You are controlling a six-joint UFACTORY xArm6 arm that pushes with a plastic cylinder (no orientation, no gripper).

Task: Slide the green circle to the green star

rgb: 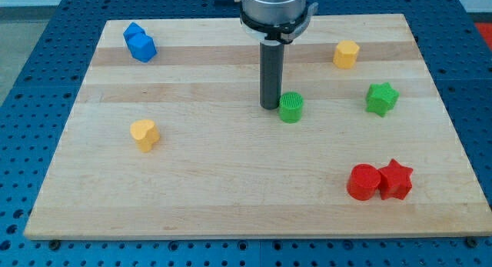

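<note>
Green circle (290,108), ribbed upright cylinder beside my tip (269,107)

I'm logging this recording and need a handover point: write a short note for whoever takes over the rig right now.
My tip: down at the board, just to the view's left of the green circle, touching or nearly so.
Green circle: mid-board, still well apart from the green star, which sits toward the view's right.
Done: tip lined up behind the circle on the side away from the star.
Left: push the circle toward the view's right until it reaches the star. The path between them looks free; the yellow block lies above it, the red circle and red star below.
</note>
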